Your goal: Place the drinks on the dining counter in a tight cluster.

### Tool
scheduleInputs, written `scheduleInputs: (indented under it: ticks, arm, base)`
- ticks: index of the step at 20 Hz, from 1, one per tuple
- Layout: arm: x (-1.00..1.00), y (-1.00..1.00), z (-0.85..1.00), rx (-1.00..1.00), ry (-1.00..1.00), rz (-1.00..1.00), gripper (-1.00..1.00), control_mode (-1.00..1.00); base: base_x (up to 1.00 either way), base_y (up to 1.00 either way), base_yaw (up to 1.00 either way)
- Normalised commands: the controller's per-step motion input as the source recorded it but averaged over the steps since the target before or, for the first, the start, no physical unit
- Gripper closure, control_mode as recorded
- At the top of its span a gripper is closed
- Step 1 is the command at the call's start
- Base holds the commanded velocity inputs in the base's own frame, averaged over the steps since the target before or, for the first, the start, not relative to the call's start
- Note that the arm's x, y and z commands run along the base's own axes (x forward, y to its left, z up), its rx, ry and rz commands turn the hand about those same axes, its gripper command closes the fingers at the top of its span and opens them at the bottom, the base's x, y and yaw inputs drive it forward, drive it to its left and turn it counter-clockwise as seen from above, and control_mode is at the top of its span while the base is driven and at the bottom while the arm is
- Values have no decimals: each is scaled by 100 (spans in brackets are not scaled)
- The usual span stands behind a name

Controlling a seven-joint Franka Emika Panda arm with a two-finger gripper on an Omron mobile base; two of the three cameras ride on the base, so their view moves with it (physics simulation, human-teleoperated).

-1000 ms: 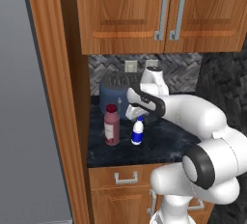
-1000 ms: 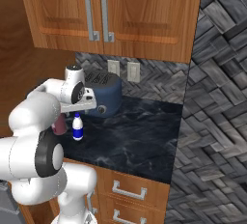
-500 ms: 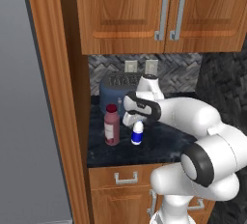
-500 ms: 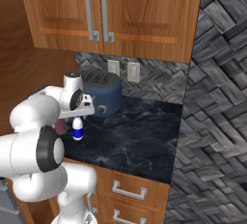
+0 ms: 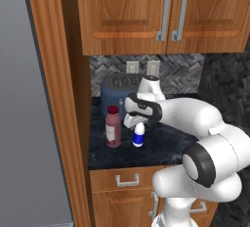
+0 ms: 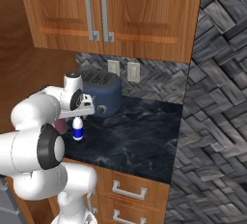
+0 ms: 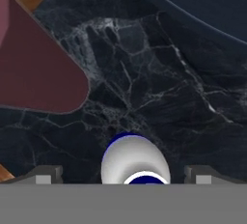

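On the small dark counter [image 6: 140, 141], beside the blue toaster [image 6: 103, 100], the small white-and-blue bottle [image 5: 139, 135] is seen standing upright, near the maroon bottle [image 5: 113, 127]. The gripper [image 5: 136, 122] is held directly above its cap, jaws spread wide and grasping nothing. For a sound grasp, the fingers are best lowered evenly on either side of the bottle [image 7: 136, 160], kept clear of the maroon bottle [image 7: 34, 73], then closed. Compared with a second earlier, the hand has been brought lower and nearer the cap; both bottles are unmoved.
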Motion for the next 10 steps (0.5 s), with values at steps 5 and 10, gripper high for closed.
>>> scheduleInputs:
  ticks: [5,10]
  arm:
    - [0,-13,0,0,0,0,-100,-100]
    - [0,-14,0,0,0,0,-100,-100]
  base:
    - [0,0,0]
    - [0,0,0]
